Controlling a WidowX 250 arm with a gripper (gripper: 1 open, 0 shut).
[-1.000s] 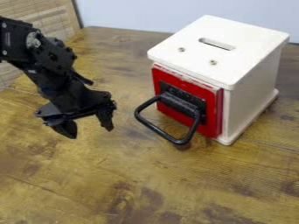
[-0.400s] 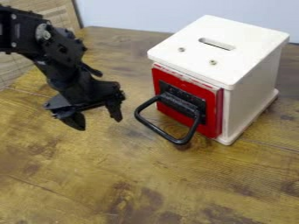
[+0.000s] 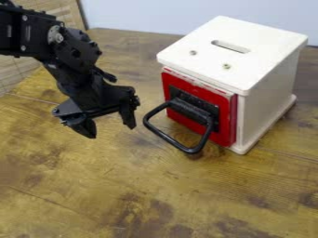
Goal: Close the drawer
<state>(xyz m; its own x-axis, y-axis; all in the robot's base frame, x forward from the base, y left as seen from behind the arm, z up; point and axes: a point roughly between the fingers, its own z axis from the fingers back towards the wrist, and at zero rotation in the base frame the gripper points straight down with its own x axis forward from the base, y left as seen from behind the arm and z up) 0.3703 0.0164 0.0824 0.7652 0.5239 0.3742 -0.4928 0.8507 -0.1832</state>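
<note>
Drawer: red front sat in cream box, right side of counter; black loop handle projected left-near.
Hand: open, empty, left of handle, not touching.

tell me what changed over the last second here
The black gripper moved right and slightly up in the picture, closing in on the large black loop handle of the red drawer. It has not touched the handle yet and holds nothing; its fingers stay spread. The drawer, the cream-white box and the wooden table stayed as they were.
</note>
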